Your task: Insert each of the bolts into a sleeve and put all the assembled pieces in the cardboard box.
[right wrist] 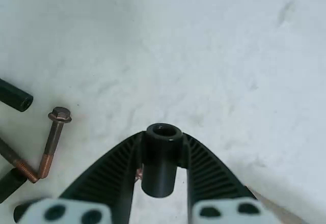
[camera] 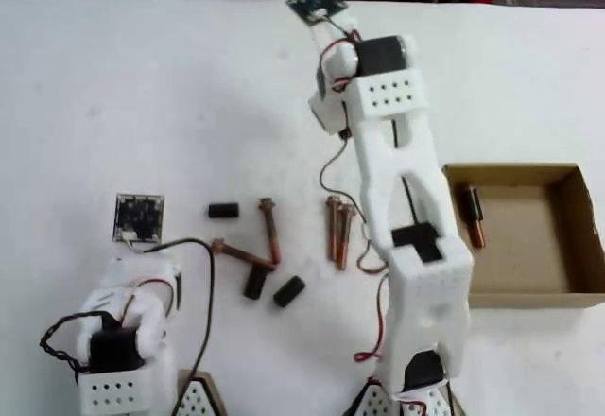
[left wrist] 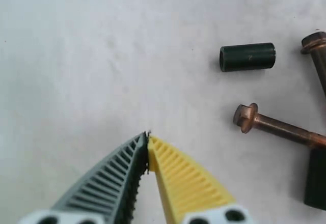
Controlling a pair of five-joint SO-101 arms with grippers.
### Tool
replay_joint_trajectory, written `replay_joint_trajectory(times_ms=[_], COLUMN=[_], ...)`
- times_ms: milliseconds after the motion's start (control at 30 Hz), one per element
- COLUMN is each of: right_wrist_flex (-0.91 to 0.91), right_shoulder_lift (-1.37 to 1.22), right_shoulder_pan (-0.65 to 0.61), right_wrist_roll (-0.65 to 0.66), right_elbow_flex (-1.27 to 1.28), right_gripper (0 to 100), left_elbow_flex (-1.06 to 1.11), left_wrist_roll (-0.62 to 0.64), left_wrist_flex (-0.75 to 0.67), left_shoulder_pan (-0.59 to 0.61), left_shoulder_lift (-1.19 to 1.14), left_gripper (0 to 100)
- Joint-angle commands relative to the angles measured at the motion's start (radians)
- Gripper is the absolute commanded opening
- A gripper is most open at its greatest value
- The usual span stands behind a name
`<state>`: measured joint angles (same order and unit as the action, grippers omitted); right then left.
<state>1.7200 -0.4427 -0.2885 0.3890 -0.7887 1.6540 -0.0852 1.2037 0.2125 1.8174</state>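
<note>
Left gripper (left wrist: pixel 147 138): jaws pressed together with the tips touching, pointing down at bare worktop (camera: pixel 142 76). In the high view we see this arm tucked into the lower left of the frame.
Right gripper (right wrist: pixel 162 137): jaws clamped on a black sleeve (right wrist: pixel 161 168), open end facing the wrist camera. There's a speck of copper beside it against one jaw, and we can't tell what that is. The arm runs from bottom centre up to the upper middle of the high view.
Lone sleeve (camera: pixel 223 211): lying on its own, left of centre.
Sleeve pair (camera: pixel 289 291): two more lying near each other, just below the crossed bolts.
Crossed bolts (camera: pixel 269 230): two copper ones meeting in a V, centre-left.
Bolt pair (camera: pixel 333 230): two lying side by side, touching or nearly so, right next to the right arm.
Box (camera: pixel 529 295): at the right edge of the high view, open top.
Assembled piece (camera: pixel 471 216): one bolt in a sleeve, lying inside the box close to its left wall.
</note>
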Motion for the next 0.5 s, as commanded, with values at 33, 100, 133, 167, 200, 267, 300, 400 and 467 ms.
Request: replay_joint_trajectory(times_ms=[33,100,133,167,200,267,300,400,467], right_wrist_flex=[0.044,0.042,0.042,0.042,0.042,0.042,0.042,0.041,0.03], right_shoulder_lift=[0.246,0.32,0.355,0.39,0.427,0.496,0.53,0.636,0.707], right_shoulder_pan=[-0.01,-0.01,-0.01,-0.01,-0.01,-0.01,-0.01,-0.01,-0.01], right_wrist_roll=[-0.008,-0.008,-0.008,-0.008,-0.008,-0.008,-0.008,-0.003,-0.002], right_elbow_flex=[0.126,0.193,0.222,0.253,0.281,0.341,0.373,0.47,0.539], right_gripper=[1.6,1.6,1.6,1.6,1.6,1.6,1.6,1.6,1.6], left_elbow_flex=[-0.011,-0.011,-0.011,-0.011,-0.011,-0.009,-0.009,-0.009,-0.009], left_wrist_roll=[0.003,0.003,0.003,0.003,0.003,0.003,0.003,0.003,0.003], left_wrist_flex=[-0.008,-0.008,-0.006,-0.005,-0.005,-0.003,-0.003,-0.002,-0.002], left_shoulder_pan=[0.01,0.01,0.01,0.01,0.01,0.01,0.01,0.01,0.01], left_shoulder_lift=[0.005,0.005,0.005,0.005,0.005,0.005,0.005,0.005,0.005], left_gripper=[2,2,2,2,2,2,2,2,2])
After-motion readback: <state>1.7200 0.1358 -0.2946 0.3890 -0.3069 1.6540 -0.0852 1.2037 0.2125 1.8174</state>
